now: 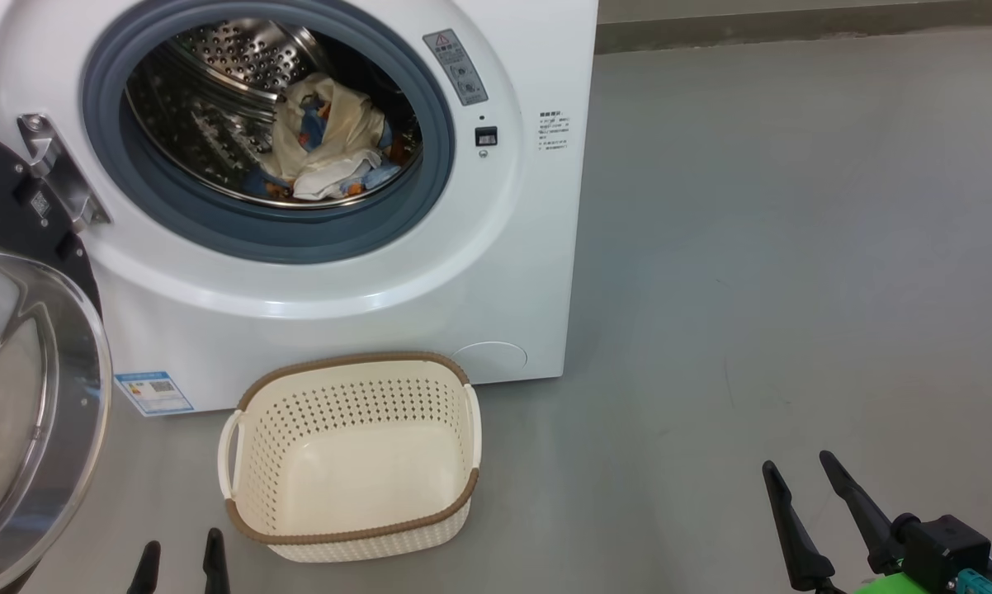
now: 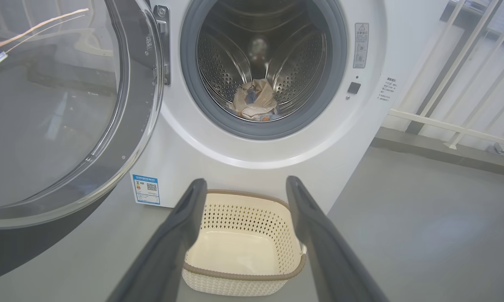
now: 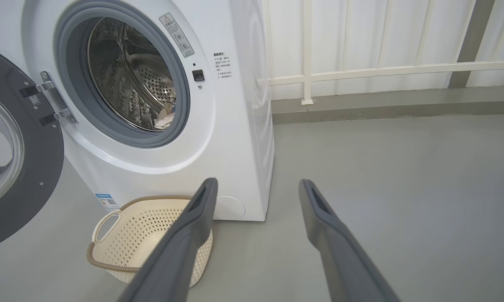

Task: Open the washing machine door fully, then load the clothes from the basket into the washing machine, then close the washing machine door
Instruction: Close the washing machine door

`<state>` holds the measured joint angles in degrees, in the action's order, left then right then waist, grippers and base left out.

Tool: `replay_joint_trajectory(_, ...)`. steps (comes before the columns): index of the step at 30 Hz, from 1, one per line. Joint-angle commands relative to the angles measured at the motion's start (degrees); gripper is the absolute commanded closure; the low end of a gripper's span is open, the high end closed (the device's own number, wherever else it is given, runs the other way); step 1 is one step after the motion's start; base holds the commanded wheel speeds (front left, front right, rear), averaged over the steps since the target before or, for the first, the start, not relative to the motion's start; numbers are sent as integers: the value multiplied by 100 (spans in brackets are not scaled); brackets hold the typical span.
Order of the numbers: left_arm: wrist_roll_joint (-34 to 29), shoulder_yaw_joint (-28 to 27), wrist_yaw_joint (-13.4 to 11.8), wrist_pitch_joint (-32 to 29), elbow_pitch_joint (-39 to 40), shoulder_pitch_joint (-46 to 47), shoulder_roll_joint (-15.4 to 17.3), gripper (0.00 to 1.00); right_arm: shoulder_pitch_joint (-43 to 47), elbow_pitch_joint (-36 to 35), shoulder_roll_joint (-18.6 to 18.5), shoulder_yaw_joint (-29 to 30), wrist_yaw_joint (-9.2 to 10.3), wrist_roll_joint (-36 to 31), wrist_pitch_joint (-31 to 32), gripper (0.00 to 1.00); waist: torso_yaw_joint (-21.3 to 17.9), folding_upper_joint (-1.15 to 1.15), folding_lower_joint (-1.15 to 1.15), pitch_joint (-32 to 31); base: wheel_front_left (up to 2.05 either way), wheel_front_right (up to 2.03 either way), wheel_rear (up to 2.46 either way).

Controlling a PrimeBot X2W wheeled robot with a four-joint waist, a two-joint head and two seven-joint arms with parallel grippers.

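The white washing machine (image 1: 496, 272) stands with its round door (image 1: 25, 396) swung wide open to the left, glass bowl facing me. Inside the steel drum lie the clothes (image 1: 327, 140), a cream and light blue bundle, also visible in the left wrist view (image 2: 255, 102). On the floor before the machine sits the cream basket (image 1: 351, 516) with nothing in it. My left gripper (image 1: 181, 554) is open at the lower left, just left of the basket. My right gripper (image 1: 800, 472) is open at the lower right, well away from it, holding nothing.
Grey floor (image 1: 793, 247) spreads to the right of the machine. A low kerb with a white railing (image 3: 361, 71) runs behind. The open door (image 2: 59, 117) takes up the space left of the machine.
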<state>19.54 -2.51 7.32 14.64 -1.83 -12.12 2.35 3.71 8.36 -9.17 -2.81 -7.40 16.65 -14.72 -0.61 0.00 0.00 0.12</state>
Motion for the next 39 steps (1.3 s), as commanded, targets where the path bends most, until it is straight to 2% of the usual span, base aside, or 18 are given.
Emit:
replay_joint_trajectory(1,-3,-192,-9,36,115,90,53,0,-18,-126,-89,-113,-9,-49,-28,0,2,0,0,-4,0,0,0)
replay_joint_trajectory(10,-5,-193,-11,36,122,107,53,0,-30,-131,-88,-98,-9,-56,-28,0,81,0,0,-11,0,0,0)
replay_joint_trajectory(16,-13,-190,-27,36,123,126,53,0,-44,-144,-103,-100,-9,-61,-28,0,334,0,0,-19,0,0,0)
replay_joint_trajectory(29,39,-218,-78,36,134,81,53,0,-72,-160,-142,-151,-9,-67,-28,0,1144,0,0,-32,0,0,0)
replay_joint_trajectory(39,103,-216,-128,36,110,29,53,0,-79,-161,-194,-183,-9,-67,-28,0,1988,0,0,-33,0,0,0)
